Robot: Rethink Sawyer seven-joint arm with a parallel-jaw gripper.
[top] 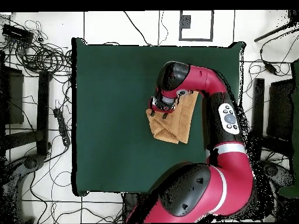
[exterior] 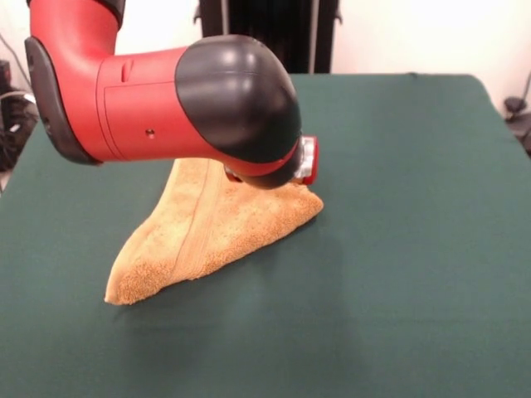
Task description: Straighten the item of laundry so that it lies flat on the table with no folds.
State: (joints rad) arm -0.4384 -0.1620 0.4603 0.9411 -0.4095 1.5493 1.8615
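The golden-orange towel (exterior: 207, 236) lies folded in a rough triangle on the dark green table (exterior: 398, 265), left of the middle. A flat woven band runs down it. Its far end rises under my arm. My gripper (exterior: 304, 164) is mostly hidden behind the arm's black elbow, and only a red and silver part shows at the towel's far corner. In the overhead view the gripper (top: 160, 105) sits over the towel's (top: 177, 123) left upper corner, right of the middle of the table (top: 111, 105). The arm hides how the gripper stands.
My red and black arm (exterior: 166, 99) reaches low across the table's far left part. The black pedestal (exterior: 265, 33) stands behind the far edge. Cables (top: 41, 58) and dark stands lie on the floor beside the table.
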